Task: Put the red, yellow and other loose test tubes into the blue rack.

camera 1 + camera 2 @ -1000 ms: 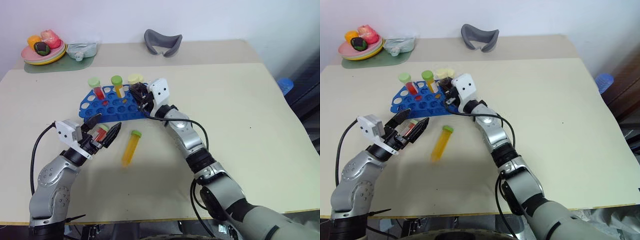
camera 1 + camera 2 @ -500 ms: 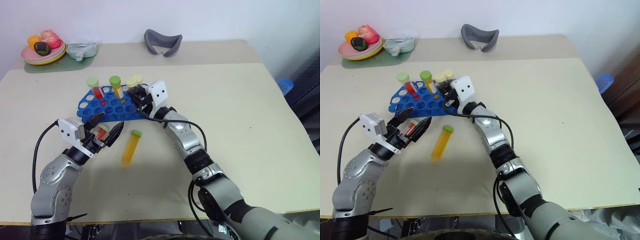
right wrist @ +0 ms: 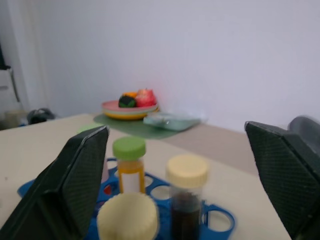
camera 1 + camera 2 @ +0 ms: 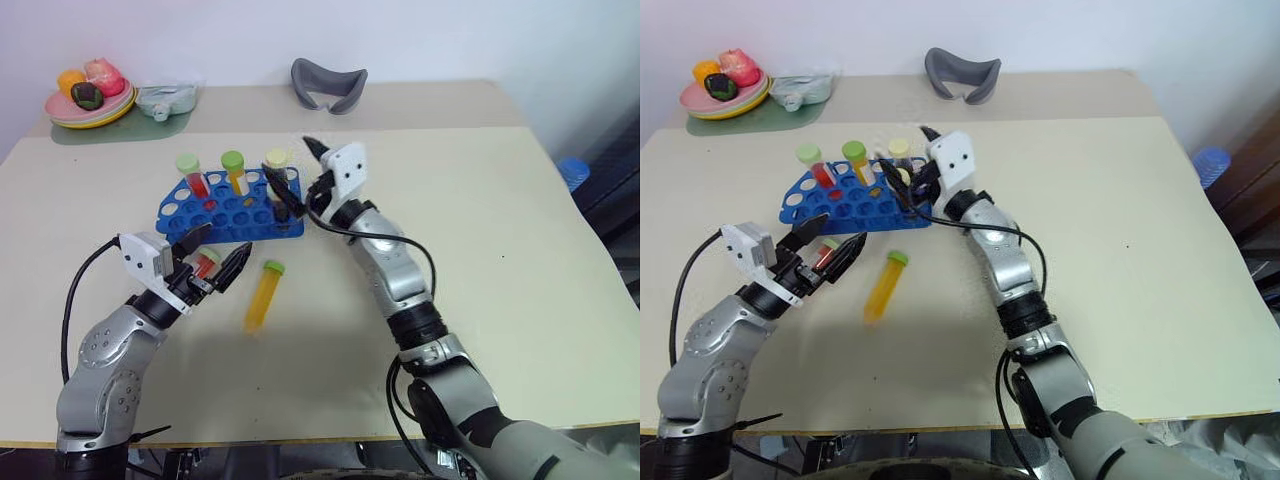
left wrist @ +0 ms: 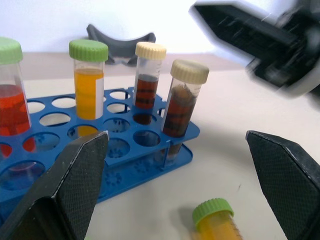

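Blue rack point(image 4: 228, 210) on the bench point(image 4: 500, 250) with four upright tubes, one yellow tube point(image 4: 262, 294) lying loose beside it, one red tube point(image 4: 204, 264) between the spread left gripper point(image 4: 211, 256) fingers, right gripper point(image 4: 292, 165) released above the rack

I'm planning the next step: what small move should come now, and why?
Probably draw the right gripper back to the right, away from the rack. Its fingers are open above the blue rack, where four tubes already stand.

Left tool point(image 4: 212, 262) spread wide; right tool point(image 4: 290, 165) spread, raised.
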